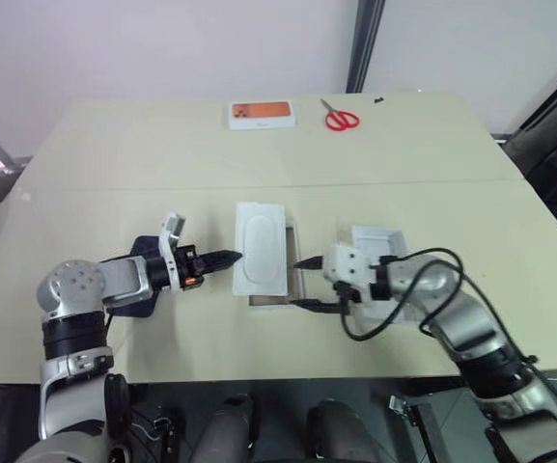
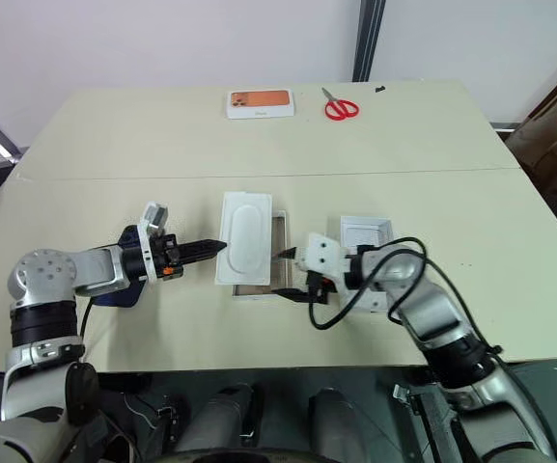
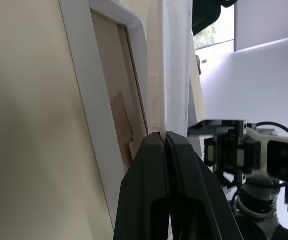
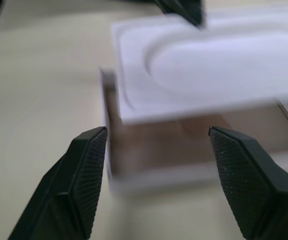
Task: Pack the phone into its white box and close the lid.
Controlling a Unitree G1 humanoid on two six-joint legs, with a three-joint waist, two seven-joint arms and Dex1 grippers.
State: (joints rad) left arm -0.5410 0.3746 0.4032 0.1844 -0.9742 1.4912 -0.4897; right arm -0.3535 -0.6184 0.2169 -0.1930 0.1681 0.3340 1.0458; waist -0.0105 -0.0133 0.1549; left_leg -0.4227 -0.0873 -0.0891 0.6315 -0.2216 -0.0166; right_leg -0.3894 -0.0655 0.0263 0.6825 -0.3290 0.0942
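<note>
The left claw (image 1: 228,258) pinched the thin, light, bendable insert (image 1: 261,248) by its edge over the white box (image 2: 280,258); the right claw (image 1: 307,283) stood released.

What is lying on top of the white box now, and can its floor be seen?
The insert covers most of the white box, with the left hand shut on its edge. A brownish strip of floor shows beside it; the rest is hidden. The right hand is open.
</note>
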